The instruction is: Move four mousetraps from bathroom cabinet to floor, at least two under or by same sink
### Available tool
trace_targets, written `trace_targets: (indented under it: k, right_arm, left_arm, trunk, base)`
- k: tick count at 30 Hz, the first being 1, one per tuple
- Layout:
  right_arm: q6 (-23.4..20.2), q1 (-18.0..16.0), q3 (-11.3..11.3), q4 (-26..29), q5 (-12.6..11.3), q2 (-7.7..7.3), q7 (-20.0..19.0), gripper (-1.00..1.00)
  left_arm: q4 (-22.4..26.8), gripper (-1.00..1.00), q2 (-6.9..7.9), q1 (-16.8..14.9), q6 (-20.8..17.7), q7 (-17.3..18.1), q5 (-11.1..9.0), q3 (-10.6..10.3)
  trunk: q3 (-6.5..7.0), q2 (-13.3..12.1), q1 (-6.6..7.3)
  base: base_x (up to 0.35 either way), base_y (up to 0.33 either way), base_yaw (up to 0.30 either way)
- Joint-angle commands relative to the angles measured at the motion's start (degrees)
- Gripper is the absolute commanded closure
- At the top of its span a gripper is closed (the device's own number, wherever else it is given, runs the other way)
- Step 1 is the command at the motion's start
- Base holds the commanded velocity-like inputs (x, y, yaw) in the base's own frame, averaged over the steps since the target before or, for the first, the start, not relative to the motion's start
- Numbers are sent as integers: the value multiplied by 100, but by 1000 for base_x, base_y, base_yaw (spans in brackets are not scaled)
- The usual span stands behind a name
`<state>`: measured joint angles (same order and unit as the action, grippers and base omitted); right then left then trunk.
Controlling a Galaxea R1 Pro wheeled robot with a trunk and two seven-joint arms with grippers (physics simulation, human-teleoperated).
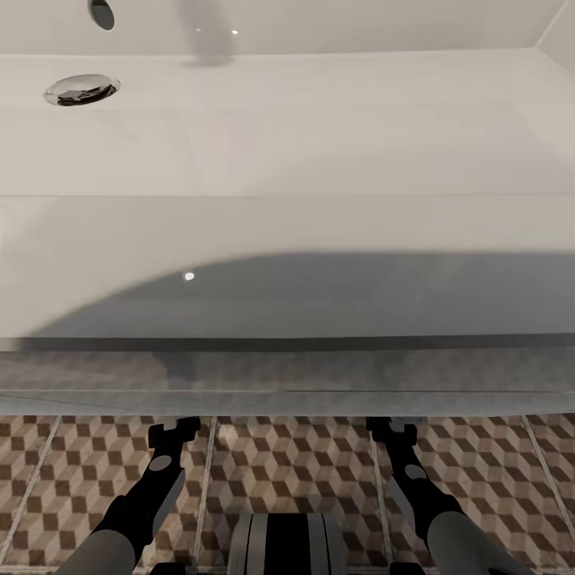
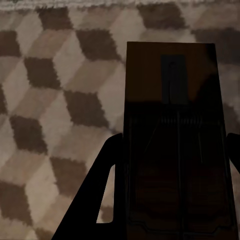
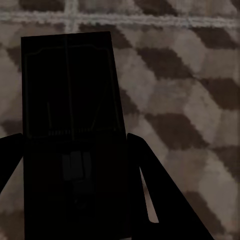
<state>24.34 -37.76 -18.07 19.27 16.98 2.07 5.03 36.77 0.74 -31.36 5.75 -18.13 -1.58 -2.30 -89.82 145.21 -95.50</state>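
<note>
Wrist views: both end effectors clamped on flat wooden mousetraps (image 2: 172,145) (image 3: 70,135); best lowered flat onto cube-patterned floor tiles (image 2: 55,100) beside white sink (image 1: 287,160)

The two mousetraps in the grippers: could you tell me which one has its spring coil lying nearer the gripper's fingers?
The mousetrap in the right gripper: its coil sits level with the fingertips. On the left gripper's mousetrap, the coil lies a little above the fingertips.
</note>
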Motion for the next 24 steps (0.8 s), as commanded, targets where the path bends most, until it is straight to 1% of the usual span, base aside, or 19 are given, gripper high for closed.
trace_targets:
  k: [1,24]
  right_arm:
    - [18,-3,-30,-4,43,3,7,100]
    - [18,-3,-21,-19,42,4,7,100]
  left_arm:
    - [-4,100,5,-2,14,-42,-8,-25]
    - [5,100,-21,-2,23,-55,-32,-34]
  trunk:
    - [-3,1,1]
    - [-3,1,1]
  base:
    - [0,0,0]
    - [0,0,0]
